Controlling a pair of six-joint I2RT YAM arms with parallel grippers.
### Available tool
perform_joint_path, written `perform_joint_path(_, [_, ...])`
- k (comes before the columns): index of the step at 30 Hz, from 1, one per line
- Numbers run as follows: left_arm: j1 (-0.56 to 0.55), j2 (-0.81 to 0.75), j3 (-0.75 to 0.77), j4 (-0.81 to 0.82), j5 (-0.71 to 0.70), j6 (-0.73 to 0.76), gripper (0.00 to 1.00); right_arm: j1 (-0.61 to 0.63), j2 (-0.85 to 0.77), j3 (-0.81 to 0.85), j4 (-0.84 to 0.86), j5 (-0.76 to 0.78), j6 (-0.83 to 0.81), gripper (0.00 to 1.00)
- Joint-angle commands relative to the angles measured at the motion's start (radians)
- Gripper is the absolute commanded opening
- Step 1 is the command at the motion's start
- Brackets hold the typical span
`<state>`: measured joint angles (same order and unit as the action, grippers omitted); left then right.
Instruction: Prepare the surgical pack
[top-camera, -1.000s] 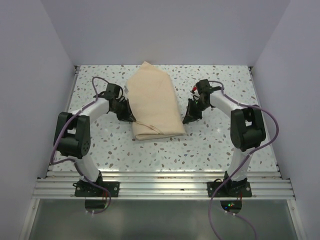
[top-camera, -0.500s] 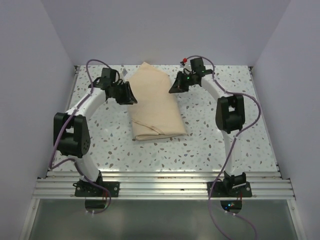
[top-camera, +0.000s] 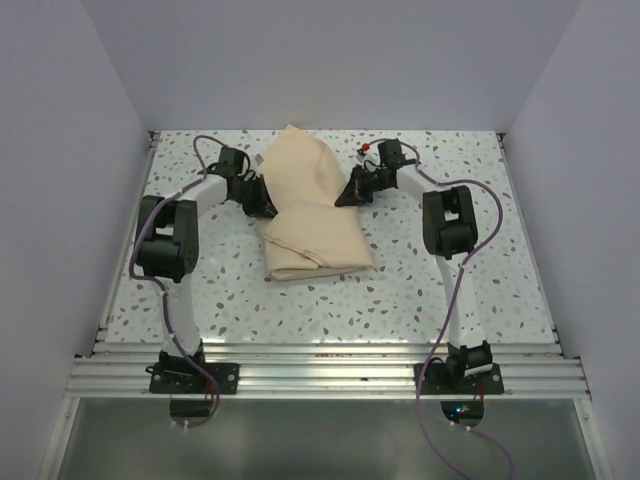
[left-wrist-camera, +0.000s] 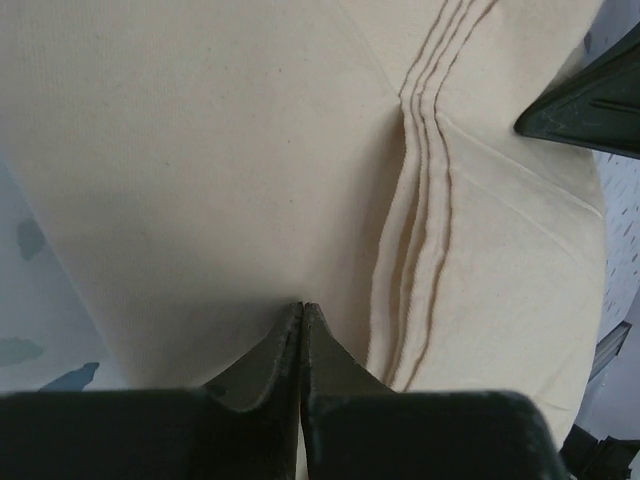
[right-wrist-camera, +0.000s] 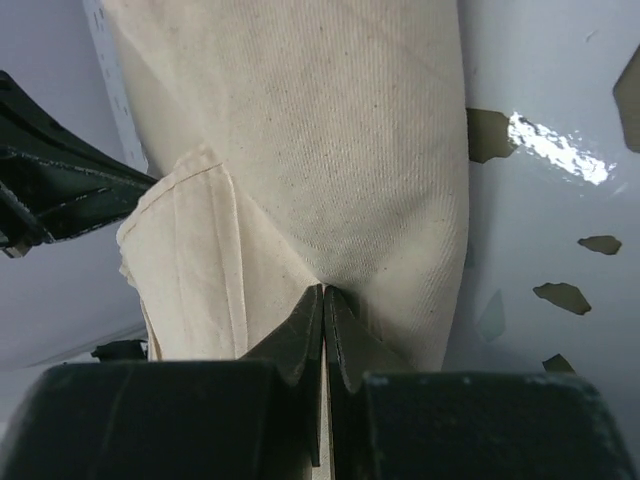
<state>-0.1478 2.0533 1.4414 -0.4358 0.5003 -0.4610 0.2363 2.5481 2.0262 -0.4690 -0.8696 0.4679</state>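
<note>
1. Top view: the pack (top-camera: 315, 235) lies folded into a long bundle at mid-worktop (top-camera: 430, 285). Its far half is gathered up between the left tool (top-camera: 267, 207) and the right tool (top-camera: 346, 197).
2. Left wrist: the left tool (left-wrist-camera: 302, 312) is closed tight, and the pack's edge is pinched.
3. Right wrist: the right tool (right-wrist-camera: 323, 295) is likewise clamped on cloth. Folding is judged well advanced, with the far flap left to be laid over.

Speckled table (top-camera: 420, 290) — plain walls (top-camera: 330, 60)
</note>
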Motion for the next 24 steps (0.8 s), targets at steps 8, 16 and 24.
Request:
perform_joint_path(8, [0.022,0.122,0.135,-0.107,-0.011,0.076,0.05,0.026,-0.15,-0.208,0.087,0.04,0.06,0.0])
perform_joint_path(16, [0.028,0.038,0.249,-0.144,0.012,0.075,0.28,0.021,-0.158,-0.031,0.046,0.083,0.097,0.0])
perform_joint_path(24, [0.028,0.041,0.287,-0.106,0.09,0.021,0.32,0.021,-0.141,0.034,0.092,0.057,0.177,0.04])
